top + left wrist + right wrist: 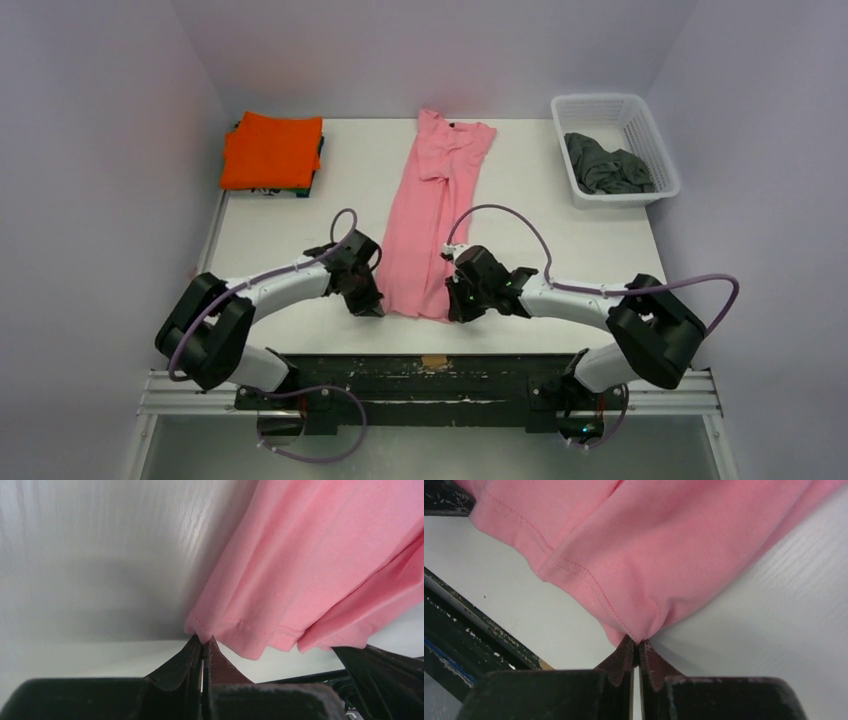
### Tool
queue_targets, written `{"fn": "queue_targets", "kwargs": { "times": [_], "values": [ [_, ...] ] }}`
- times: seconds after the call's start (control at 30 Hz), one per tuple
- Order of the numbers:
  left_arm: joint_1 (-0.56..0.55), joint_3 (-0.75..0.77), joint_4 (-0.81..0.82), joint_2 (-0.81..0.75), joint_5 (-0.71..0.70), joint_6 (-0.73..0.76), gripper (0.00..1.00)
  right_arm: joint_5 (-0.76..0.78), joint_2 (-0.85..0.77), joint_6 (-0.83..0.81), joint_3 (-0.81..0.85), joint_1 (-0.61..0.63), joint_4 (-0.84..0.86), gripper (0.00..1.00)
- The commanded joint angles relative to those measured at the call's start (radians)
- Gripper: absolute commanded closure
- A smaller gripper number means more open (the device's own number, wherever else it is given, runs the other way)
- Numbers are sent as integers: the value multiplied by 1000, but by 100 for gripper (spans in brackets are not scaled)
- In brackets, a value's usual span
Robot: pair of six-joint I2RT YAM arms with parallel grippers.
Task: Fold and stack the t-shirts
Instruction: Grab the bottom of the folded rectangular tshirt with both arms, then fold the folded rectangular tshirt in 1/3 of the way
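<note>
A pink t-shirt (430,215) lies folded lengthwise into a long strip down the middle of the table, collar end far, hem near. My left gripper (370,305) is shut on the hem's near left corner (200,630). My right gripper (457,310) is shut on the hem's near right corner (636,632). A folded bright orange t-shirt (270,150) tops a stack at the far left, with darker green cloth (318,160) showing under its edge. A dark grey t-shirt (605,165) lies crumpled in the basket.
A white mesh basket (660,150) stands at the far right corner. The table's dark near edge rail (430,365) runs just on the near side of both grippers. Bare white table (290,240) lies between the orange stack and the pink shirt.
</note>
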Motion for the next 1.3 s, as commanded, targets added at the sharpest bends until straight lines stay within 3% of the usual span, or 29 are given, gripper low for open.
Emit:
{"fn": "queue_targets", "kwargs": {
  "times": [0.0,0.17,0.3,0.43,0.57,0.77,1.27],
  "values": [
    [-85,-102,-109,-77,-91,-87,100,7,-126,30,-75,7,-104,100],
    [-184,-131,-129,-218,-58,-127,100,-66,-316,86,-126,8,-213,100],
    [-207,-62,-134,-285,-59,-94,100,-100,-347,104,-87,8,-248,100],
    [-206,55,-119,-273,-111,-45,100,21,-322,132,-1,4,-287,100],
    [-179,208,-101,-171,-145,30,100,83,-288,125,99,-34,-288,100],
    [-47,443,-109,31,-128,159,100,30,-168,76,222,-228,-241,100],
    [180,991,-208,532,3,318,100,-86,327,-32,675,-495,-218,100]
  ]
}}
